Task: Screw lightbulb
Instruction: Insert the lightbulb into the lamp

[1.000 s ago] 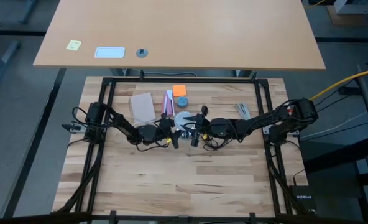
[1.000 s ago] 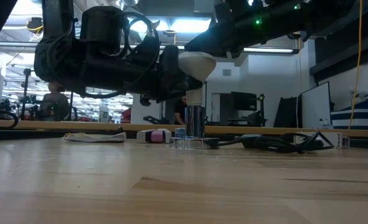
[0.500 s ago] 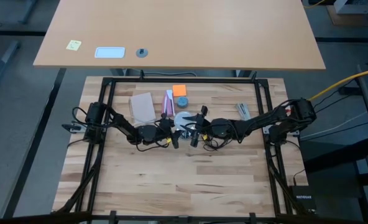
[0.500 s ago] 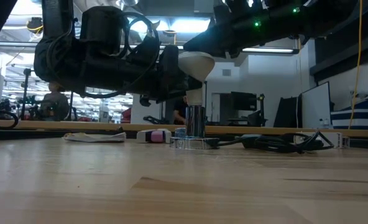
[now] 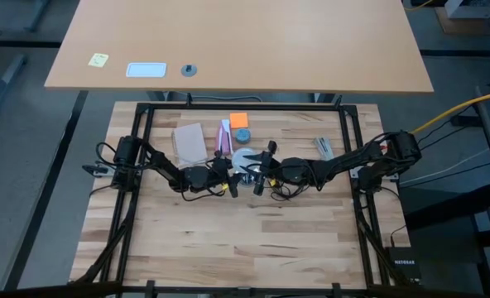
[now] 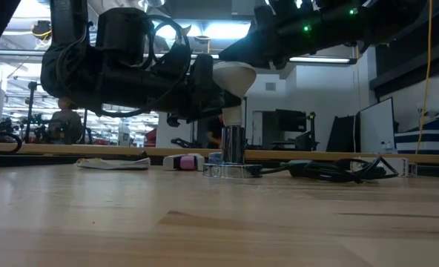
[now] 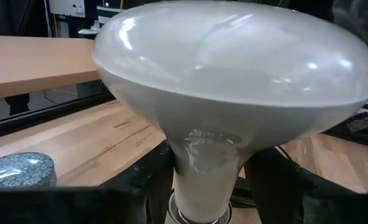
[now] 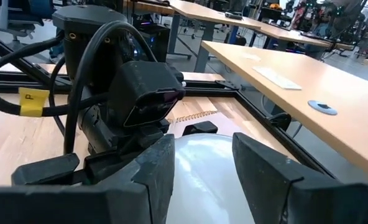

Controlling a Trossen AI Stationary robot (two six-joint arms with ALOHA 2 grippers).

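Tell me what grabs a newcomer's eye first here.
The frosted lightbulb, globe up, stands over the silvery socket at the middle of the table. Both dark arms meet there: the left gripper clasps its narrow neck, the right gripper straddles the globe. Behind, an orange square stands out.

Counts, table and arms:
- bulb (image 6: 233,76): 1
- socket (image 6: 233,145): 1, with 1 cord (image 6: 338,172)
- arms: 2; left gripper (image 5: 228,172), right gripper (image 5: 260,172), 1 each
- orange square (image 5: 239,119): 1
- grey disc (image 5: 242,134): 1
- pink packet (image 5: 225,135): 1
- spiral notebook (image 5: 189,141): 1
- people (image 6: 65,121) beyond table: 2
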